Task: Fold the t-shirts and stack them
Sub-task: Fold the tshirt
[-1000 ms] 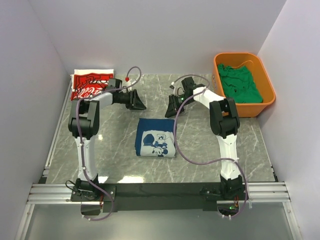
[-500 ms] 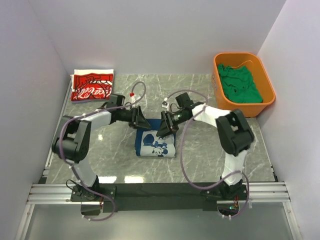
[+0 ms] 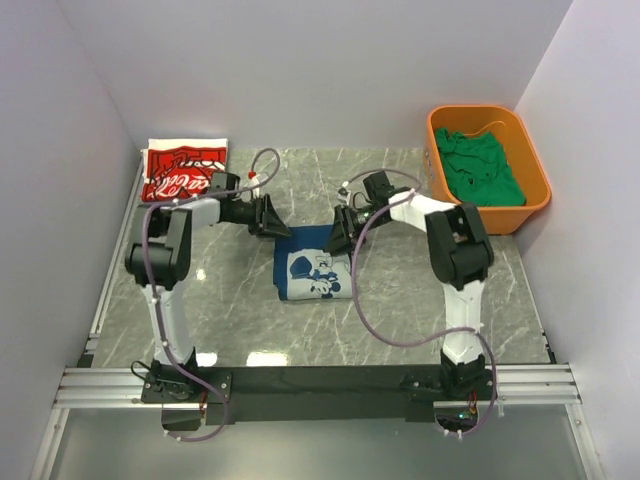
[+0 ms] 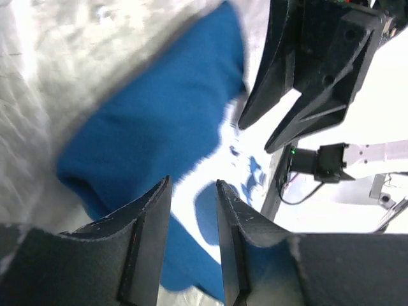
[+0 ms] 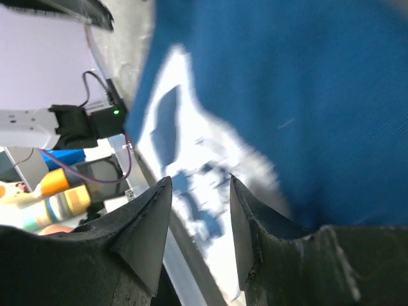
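Your navy tee [image 3: 312,272] lies folded into a soft, roughly square pad in the middle of the desk [image 3: 230,300], a flat slab with a grey marble pattern and pale veins. The cloth is matte knit. Its upper face carries a white cartoon print of a round-eared mouse figure, and you can read no words on it.

Your left hand [image 3: 280,226] sits at the pad's upper left corner and your right hand [image 3: 334,242] at its upper right corner. Both are matte black and wedge-shaped.

In the left wrist view the 2 fingers [image 4: 143,236] stand a narrow gap apart. Blurred blue cloth and white print show beyond them, so that hand is open and grips nothing. In the right wrist view the 2 tapered fingers are also parted, with blue knit and print behind the gap and nothing pinched. You cannot tell whether any fingertip touches the cloth.

The red tee [image 3: 183,172] lies folded flat in the upper left of the frame, at the desk's far corner. White script runs across it and looks like Coca-Cola lettering, with a white strip along its top edge.

The green tee [image 3: 482,170] is a crumpled heap inside the tub [image 3: 538,205], a glossy orange plastic bin with rounded corners at the upper right of the frame.
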`<state>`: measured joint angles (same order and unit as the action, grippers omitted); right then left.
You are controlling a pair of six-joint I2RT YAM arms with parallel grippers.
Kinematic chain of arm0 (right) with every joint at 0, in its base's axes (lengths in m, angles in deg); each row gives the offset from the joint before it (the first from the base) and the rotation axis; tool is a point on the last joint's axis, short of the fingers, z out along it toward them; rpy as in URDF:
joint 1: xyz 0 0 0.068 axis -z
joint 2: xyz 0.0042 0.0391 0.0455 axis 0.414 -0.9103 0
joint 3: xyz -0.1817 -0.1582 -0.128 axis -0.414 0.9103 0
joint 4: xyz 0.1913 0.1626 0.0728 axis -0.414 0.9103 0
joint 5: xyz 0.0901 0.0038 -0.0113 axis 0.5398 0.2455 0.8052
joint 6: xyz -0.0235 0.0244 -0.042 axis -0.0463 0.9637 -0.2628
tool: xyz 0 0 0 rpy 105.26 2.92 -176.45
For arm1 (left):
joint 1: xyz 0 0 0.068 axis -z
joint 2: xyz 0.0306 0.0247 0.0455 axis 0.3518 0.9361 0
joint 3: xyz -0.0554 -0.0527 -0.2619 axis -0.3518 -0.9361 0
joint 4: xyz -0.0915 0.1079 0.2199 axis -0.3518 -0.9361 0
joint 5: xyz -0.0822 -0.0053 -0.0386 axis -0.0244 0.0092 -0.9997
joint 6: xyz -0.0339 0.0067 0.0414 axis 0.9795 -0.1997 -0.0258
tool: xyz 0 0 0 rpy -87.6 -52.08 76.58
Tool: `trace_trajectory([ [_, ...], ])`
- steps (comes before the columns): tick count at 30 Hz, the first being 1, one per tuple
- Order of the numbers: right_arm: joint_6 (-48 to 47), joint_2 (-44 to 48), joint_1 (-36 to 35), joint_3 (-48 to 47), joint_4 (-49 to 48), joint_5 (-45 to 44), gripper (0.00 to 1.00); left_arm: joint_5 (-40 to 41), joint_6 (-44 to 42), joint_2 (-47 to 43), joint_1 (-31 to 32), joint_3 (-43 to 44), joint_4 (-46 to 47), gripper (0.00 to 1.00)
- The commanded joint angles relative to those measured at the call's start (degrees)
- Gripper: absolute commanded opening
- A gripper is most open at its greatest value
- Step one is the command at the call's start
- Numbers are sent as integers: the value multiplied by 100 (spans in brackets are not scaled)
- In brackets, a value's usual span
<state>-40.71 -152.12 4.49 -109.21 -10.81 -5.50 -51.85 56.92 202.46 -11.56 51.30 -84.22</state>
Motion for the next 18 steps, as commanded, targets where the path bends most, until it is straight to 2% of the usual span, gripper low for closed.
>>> trace_trajectory([
  [1,60,1347,-182,349,-167,288,49,-690,-569,-1037,71,-171,-450,40],
  [4,375,1929,-464,1444,-720,342,49,-806,-447,-1705,343,-804,-574,40],
  [8,474,2002,-728,2213,-1223,368,49,-781,299,-2242,748,-2032,23,41],
  [12,-289,1362,-798,2135,-723,149,47,-527,451,-1770,854,-2563,288,41],
  [16,-554,457,-623,1985,-529,-27,45,185,-94,-1005,627,-2327,-90,41],
  [18,-651,341,-474,1959,-433,-211,45,527,-392,-653,459,-2046,-344,41],
])
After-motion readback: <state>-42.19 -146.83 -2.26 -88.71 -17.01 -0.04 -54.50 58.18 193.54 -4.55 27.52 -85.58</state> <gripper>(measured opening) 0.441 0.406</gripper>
